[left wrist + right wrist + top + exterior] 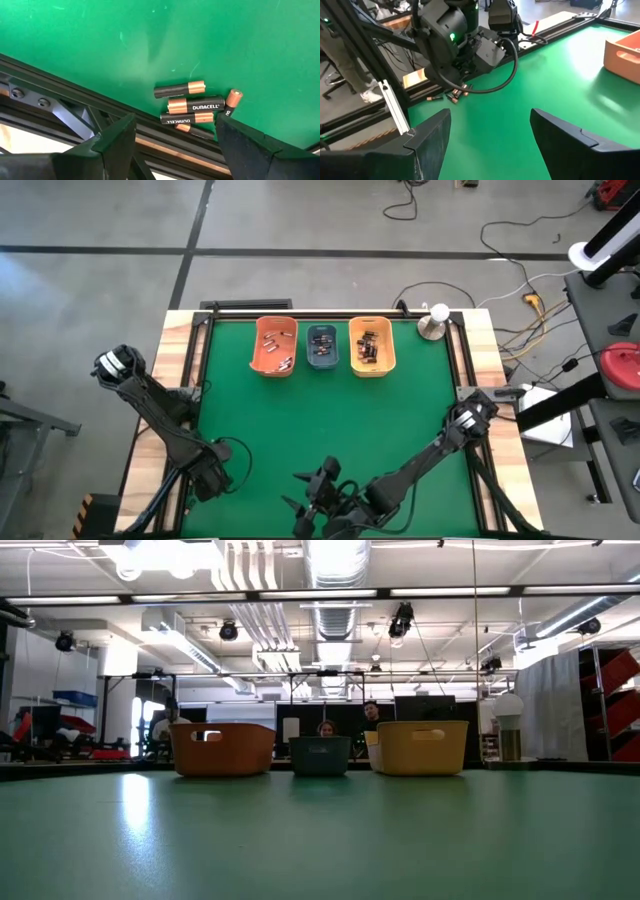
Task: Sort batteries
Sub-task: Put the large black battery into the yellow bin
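Nearest the camera, along the near left edge of the green table, lies a small cluster of loose batteries, dark with coppery ends, bunched against the black frame rail. Right above them hangs the left gripper, its fingers spread wide with nothing between them. To the right, at the near middle of the table, the right gripper is also wide open and empty, pointing toward the left arm. Far across the table stand the orange bin, the blue-grey bin and the yellow bin from left to right, each already holding batteries. The likely trouble is the rail: batteries pressed against it leave one finger little room, so a closing grasp could roll one off the edge or pinch two touching cells together.
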Controlling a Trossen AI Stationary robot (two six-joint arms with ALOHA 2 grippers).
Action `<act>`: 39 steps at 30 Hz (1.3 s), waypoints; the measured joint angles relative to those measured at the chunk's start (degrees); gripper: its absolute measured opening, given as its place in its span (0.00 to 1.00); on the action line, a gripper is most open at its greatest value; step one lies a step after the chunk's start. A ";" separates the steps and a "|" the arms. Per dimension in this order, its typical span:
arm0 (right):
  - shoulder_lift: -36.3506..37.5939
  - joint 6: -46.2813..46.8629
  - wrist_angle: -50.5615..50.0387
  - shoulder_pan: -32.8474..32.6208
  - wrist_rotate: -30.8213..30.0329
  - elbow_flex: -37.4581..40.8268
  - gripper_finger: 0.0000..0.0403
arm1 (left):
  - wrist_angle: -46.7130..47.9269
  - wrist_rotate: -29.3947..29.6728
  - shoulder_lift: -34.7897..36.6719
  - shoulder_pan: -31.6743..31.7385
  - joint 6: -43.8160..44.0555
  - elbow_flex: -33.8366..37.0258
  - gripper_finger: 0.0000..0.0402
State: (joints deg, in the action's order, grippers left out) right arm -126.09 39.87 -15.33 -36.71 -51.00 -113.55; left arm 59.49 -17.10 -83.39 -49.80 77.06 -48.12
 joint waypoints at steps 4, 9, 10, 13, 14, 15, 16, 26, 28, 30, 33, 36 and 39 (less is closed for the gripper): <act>-0.91 0.14 0.04 0.10 0.02 -0.45 0.65 | -0.51 0.24 -0.66 -0.05 -0.05 0.19 0.62; -0.82 0.04 0.21 0.70 -0.02 -0.44 0.64 | -4.93 0.14 -1.97 -0.06 -0.03 2.04 0.62; -0.82 0.00 0.19 0.91 -0.02 -0.42 0.64 | -6.38 0.10 -2.15 -0.07 0.15 2.67 0.62; -0.80 0.01 0.21 1.56 0.03 -0.40 0.66 | -9.40 0.05 -2.54 -0.05 0.57 4.08 0.62; -0.80 0.00 0.21 1.82 0.24 -0.40 0.66 | -10.05 0.06 -2.66 -0.05 0.57 4.27 0.62; -0.80 0.00 0.21 2.04 0.44 -0.40 0.67 | -10.38 0.05 -2.83 -0.05 0.57 4.29 0.62; -0.80 0.00 0.19 2.24 0.46 -0.40 0.67 | -10.42 0.04 -3.01 -0.05 0.58 4.31 0.62; -0.78 0.03 0.08 2.75 1.99 -0.34 0.69 | -10.45 -3.52 -3.26 -0.30 3.97 3.10 0.62; -0.78 0.03 0.08 2.84 2.03 -0.31 0.69 | -10.46 -4.10 -3.24 -0.69 4.81 3.51 0.62; -0.73 0.16 0.08 2.91 2.03 -0.31 0.68 | -10.34 -5.26 -3.26 -1.23 5.25 4.04 0.62; -0.69 0.16 0.11 2.91 2.03 -0.31 0.66 | -10.47 -6.67 -3.26 -2.12 5.84 4.26 0.62; -0.69 0.10 0.11 3.00 2.03 -0.31 0.65 | -11.28 -6.72 -3.25 -2.71 6.01 4.33 0.62; -0.69 0.09 0.13 3.21 2.05 -0.31 0.64 | -12.19 -6.58 -3.24 -2.67 6.18 4.33 0.62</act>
State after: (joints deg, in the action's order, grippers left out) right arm -126.78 39.96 -15.20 -33.50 -48.95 -113.86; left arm 47.29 -23.68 -86.63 -52.47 83.24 -43.79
